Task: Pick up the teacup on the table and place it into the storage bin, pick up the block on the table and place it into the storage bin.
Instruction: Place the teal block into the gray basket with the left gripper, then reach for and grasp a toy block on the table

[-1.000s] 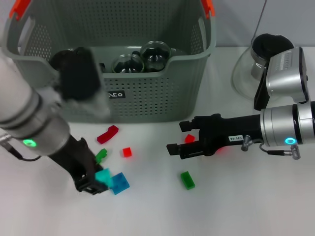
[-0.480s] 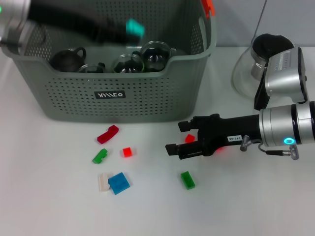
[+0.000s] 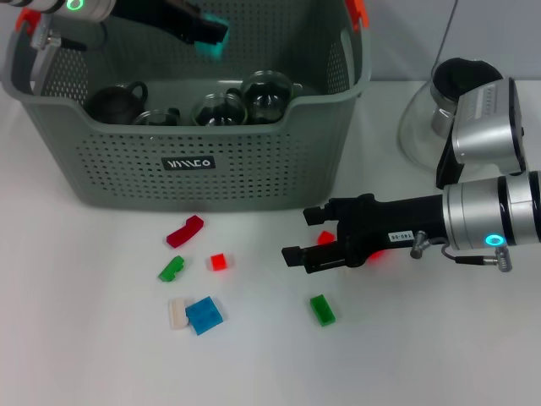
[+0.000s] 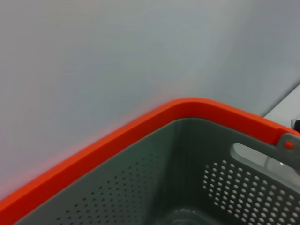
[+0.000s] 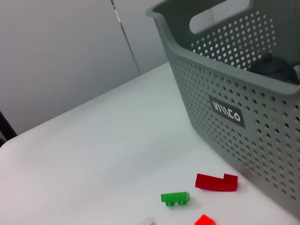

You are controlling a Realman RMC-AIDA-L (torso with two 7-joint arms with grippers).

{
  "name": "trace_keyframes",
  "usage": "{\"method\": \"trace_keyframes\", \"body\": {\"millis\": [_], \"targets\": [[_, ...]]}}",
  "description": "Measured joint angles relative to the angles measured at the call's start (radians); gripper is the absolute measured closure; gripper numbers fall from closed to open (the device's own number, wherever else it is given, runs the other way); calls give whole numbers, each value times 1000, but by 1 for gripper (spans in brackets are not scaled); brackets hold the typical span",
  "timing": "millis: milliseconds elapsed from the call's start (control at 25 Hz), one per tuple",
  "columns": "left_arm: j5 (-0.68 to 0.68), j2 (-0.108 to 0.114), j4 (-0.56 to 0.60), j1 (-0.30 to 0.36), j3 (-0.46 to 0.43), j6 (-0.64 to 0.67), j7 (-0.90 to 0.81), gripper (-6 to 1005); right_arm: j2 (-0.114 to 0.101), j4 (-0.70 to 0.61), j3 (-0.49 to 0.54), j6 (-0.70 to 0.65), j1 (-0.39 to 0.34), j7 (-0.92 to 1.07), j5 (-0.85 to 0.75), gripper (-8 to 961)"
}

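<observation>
Storage bin [image 3: 254, 161] stands at the far side of the desk [image 3: 439, 338], black label facing the robot; orange handle top [image 4: 140, 126] seen close in the left wrist view.

Inside the bin: one dark teapot [image 3: 114, 100] and three glass cups with metal frames [image 3: 269, 95], possibly more hidden behind the wall.

Left hand [image 3: 203, 32] is above the bin's interior, toward its rear wall, fingers opening to release one cyan block [image 3: 213, 42].

Loose blocks on the desk in front of the bin, counted in the head view:
- red: four – long curved piece [image 3: 185, 230], small square [image 3: 218, 261], two partly hidden by the right hand [image 3: 325, 238]
- green: two [image 3: 172, 269], [image 3: 322, 309]
- blue: one [image 3: 204, 315], touching one white piece [image 3: 177, 313]

Right hand [image 3: 303, 238] lies low over the desk, fingers apart, holding nothing, straddling one hidden red block.

One glass pot [image 3: 444, 106] stands on the desk to the right of the bin.
</observation>
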Motion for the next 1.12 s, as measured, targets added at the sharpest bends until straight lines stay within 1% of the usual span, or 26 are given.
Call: {"method": "trace_keyframes", "body": {"millis": [40,200,240,320,360,440,560,600,640,720,760,920,1040,1120], "targets": [[0,-2,0,2,2,-11,1,583,0,0,0,0,-1,0,0,28],[-9,-3,26,19,-5,-16,-2,477,-3,0,0,-1,-4,0,0,28],[-18,-3,44,26,-8,0,-4,450,-3,0,0,-1,-5,0,0,28],[-60,-7,128,58,-24,70,-7,398,-5,2,0,0,-4,-1,0,28],[-78,-9,153,66,-29,96,-6,371,-6,3,0,0,-4,-2,0,28],[-170,-20,280,118,-54,236,2,280,-8,5,0,1,-3,-3,0,28],[-329,-31,421,200,-65,461,81,143,-9,5,0,-1,-5,-3,0,28],[-373,-35,458,226,-66,531,120,137,-9,6,0,0,-5,-3,0,28],[-410,-48,501,263,-62,625,178,131,-10,6,-1,1,-6,-2,0,28],[-418,-71,546,308,-51,715,250,120,-11,7,-1,0,-6,-1,0,28],[-405,-86,569,341,-36,746,292,114,-11,7,-1,-1,-6,-1,0,28],[-312,-124,599,427,30,761,419,109,-14,7,0,-2,-7,-1,0,28],[-240,-140,573,455,64,743,464,109,-12,7,0,0,-9,1,0,28],[-216,-143,542,460,82,725,466,109,-10,8,0,2,-9,5,0,28]]}}
